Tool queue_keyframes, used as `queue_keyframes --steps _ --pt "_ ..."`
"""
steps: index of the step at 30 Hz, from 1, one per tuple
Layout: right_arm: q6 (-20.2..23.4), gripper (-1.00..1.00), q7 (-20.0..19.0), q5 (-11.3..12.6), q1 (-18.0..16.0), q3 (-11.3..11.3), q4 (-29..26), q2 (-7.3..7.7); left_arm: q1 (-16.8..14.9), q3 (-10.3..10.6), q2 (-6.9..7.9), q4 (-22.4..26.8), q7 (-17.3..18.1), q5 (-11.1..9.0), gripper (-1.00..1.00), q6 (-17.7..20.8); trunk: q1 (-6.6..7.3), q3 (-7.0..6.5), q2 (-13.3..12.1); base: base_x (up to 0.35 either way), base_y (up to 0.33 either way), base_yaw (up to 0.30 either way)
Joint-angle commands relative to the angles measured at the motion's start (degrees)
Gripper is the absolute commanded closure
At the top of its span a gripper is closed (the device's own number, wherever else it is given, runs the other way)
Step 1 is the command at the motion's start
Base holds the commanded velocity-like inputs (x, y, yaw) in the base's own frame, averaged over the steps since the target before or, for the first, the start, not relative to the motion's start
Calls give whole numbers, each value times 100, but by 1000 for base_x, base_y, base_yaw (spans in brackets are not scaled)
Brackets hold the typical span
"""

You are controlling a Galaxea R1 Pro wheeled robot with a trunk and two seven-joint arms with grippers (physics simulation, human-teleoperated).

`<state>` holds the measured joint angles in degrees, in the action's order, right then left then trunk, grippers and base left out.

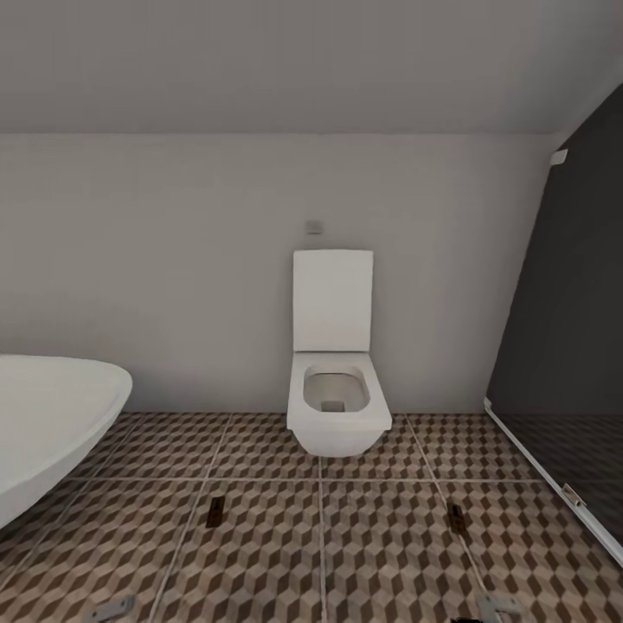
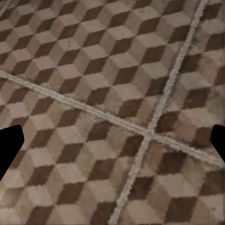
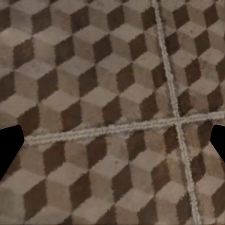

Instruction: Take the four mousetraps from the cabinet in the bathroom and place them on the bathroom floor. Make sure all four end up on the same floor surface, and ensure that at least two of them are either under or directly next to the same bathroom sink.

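A stretch of the bathroom floor (image 1: pixel 346 536) is faced, its cube-pattern tiles running up to a plain pale wall. A white toilet (image 1: pixel 333 381) is hung against that wall with its lid raised. The curved end of a sink (image 1: pixel 52 415) is seen at the left, and a dark glass panel (image 1: pixel 562 329) closes off the right.

The left pincer (image 2: pixel 112 145) is held wide, with its dark fingertips at opposite edges of the wrist view and nothing gripped between them. Only tiles and a crossing of grout lines lie beneath it. The right pincer (image 3: pixel 112 145) is spread just as wide and is likewise empty over the tiles. Both are pointed down at the floor, a carrying pose judged to suit driving rather than reaching.

Two small dark shapes (image 1: pixel 215 512) are set on or over the tiles, one to each side ahead of the robot. They are too small to be told for certain. Their place on the tiles suggests mousetraps rather than parts of the arms.

Where all four mousetraps lie cannot be told from here. With both pincers empty, the task is judged to be in a travelling stage, and a turn towards the cabinet or the sink is probably called for next
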<state>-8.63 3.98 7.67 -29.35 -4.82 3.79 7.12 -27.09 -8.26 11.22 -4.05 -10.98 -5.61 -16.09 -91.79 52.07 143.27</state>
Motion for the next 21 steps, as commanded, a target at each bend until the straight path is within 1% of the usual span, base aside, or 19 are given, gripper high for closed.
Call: queue_keyframes --steps 1,4,21 --pt "-42 -100 -1 59 -10 -48 25 -9 -9 -9 -4 -25 17 -51 -100 -49 4 -17 1 0 0 0" --pt "-42 -100 -2 59 -10 -48 23 -22 -11 -6 -13 -25 15 -41 -100 -51 11 -84 -3 0 0 0" --pt "-42 -100 -2 59 -10 -46 25 -35 -11 -1 -22 -25 10 -28 -100 -52 385 -389 -685 0 0 0"
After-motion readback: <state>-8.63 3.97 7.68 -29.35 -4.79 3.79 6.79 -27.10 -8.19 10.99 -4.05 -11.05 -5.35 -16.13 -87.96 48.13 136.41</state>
